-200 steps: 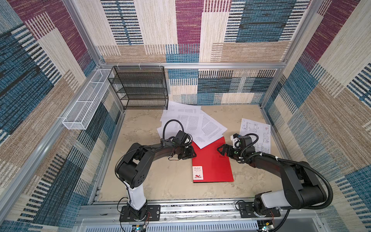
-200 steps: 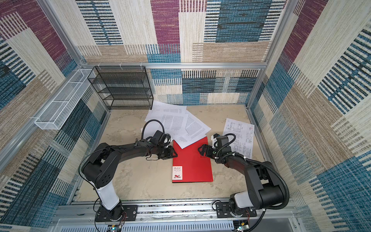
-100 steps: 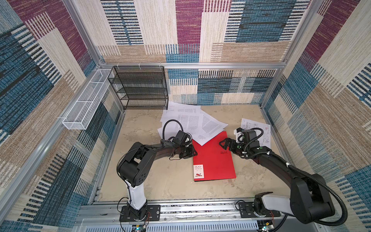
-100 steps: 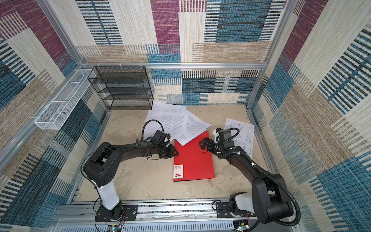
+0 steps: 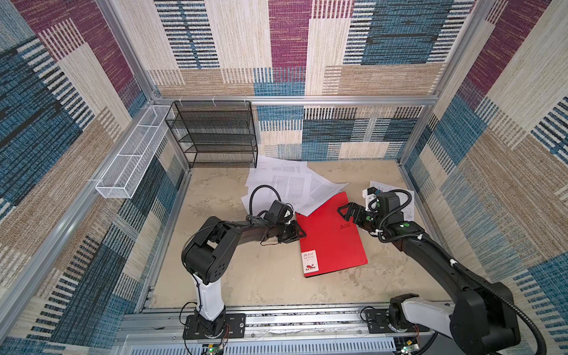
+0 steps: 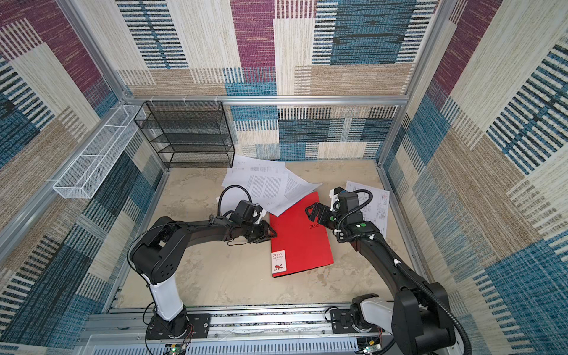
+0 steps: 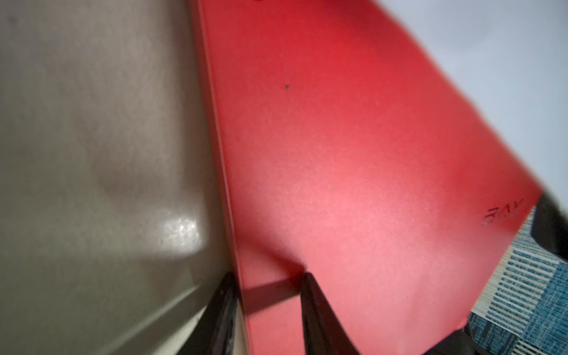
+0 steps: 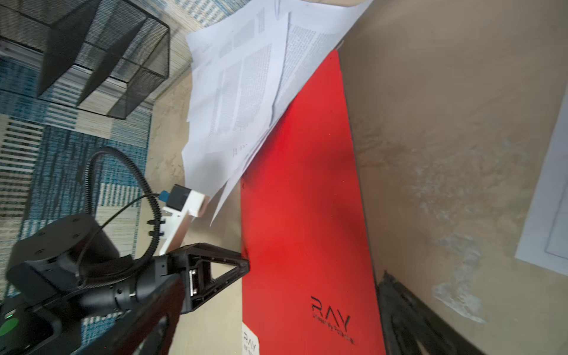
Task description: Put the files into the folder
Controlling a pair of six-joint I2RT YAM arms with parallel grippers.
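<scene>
Mottled beige bench [image 5: 246,270], patchwork woven walls [image 5: 399,46]. Closed red folder [image 5: 330,242] tilted, right side raised, far corner under files [image 5: 287,184]. Left fingers [image 7: 316,313] part-closed astride one long edge, grip unclear. Right fingers [image 5: 341,210] spread wide, empty, at the opposite edge. Cover reads "RAY"; label [image 5: 310,261] "RAY", "A4".

RAY stands in dark letters on the red cover of the folder [image 5: 332,246], above a smaller line too fine to read. Its white corner label [image 5: 310,262] bears RAY again, and A4 below. Print on the sheets [image 5: 285,184] is illegible.
</scene>
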